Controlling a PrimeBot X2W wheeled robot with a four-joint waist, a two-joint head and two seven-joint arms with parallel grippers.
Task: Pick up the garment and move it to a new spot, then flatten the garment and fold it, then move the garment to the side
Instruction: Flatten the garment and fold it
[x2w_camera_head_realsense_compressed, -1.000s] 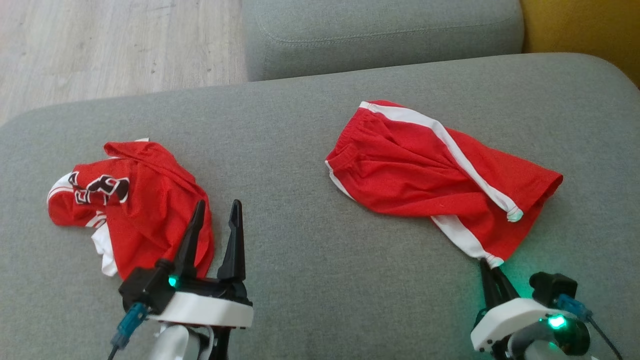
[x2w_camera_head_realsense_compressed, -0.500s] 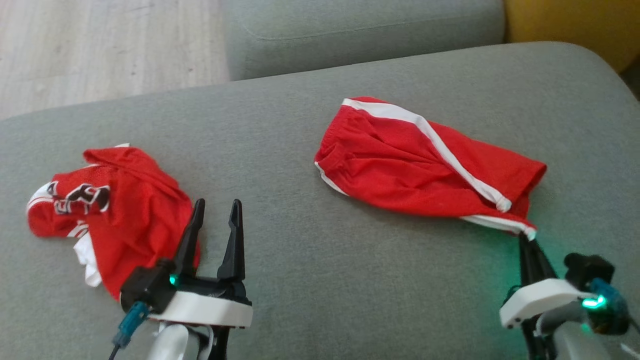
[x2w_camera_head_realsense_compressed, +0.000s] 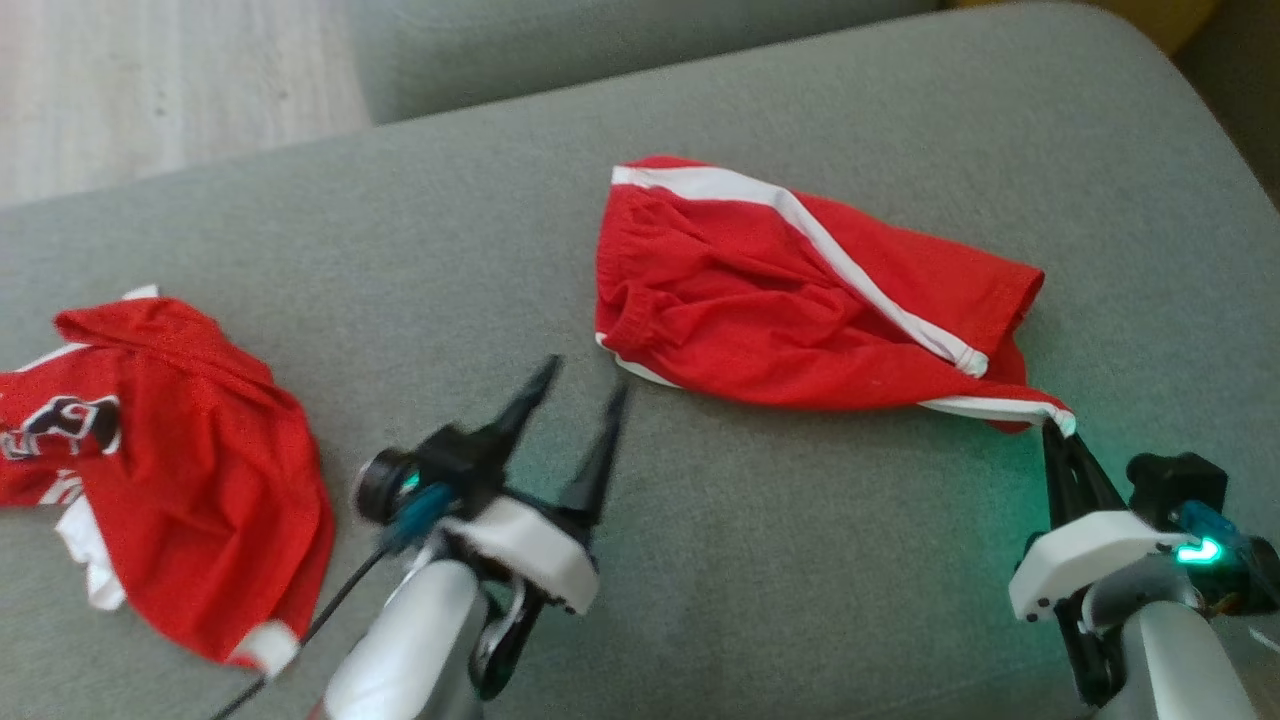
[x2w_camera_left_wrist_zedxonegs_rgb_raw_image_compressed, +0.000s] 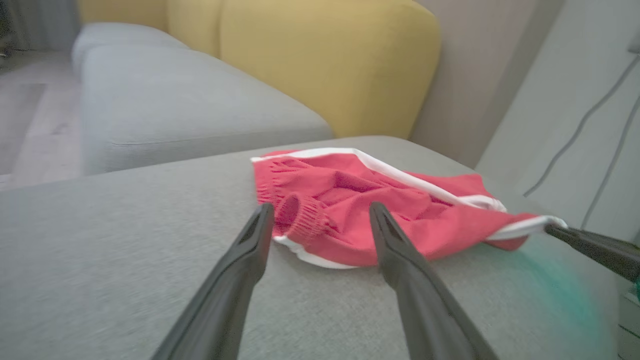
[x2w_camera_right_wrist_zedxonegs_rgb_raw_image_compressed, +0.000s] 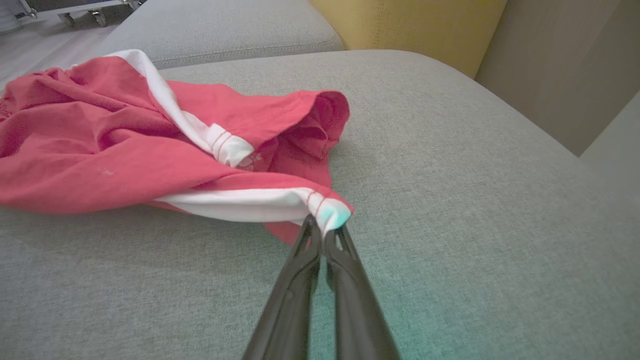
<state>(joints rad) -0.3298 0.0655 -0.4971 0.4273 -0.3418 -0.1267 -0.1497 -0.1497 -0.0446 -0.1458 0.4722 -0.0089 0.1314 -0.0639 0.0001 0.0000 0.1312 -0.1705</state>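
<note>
My right gripper (x2w_camera_head_realsense_compressed: 1052, 432) is pressed together on the white-trimmed hem corner of the red shorts (x2w_camera_head_realsense_compressed: 780, 300), which lie crumpled on the grey sofa seat (x2w_camera_head_realsense_compressed: 750, 560), toward its right side. My left gripper (x2w_camera_head_realsense_compressed: 586, 378) hangs spread wide, aimed at the waistband and not touching it. I judge I should take the waistband edge with the left before lifting, so the cloth rises as a sheet, not a rope; a one-corner pinch could slip. The seat looks soft and roomy. A red jersey (x2w_camera_head_realsense_compressed: 190, 470) lies well apart to the left, with wooden floor (x2w_camera_head_realsense_compressed: 150, 80) beyond and a yellow backrest (x2w_camera_left_wrist_zedxonegs_rgb_raw_image_compressed: 325, 60) behind
</note>
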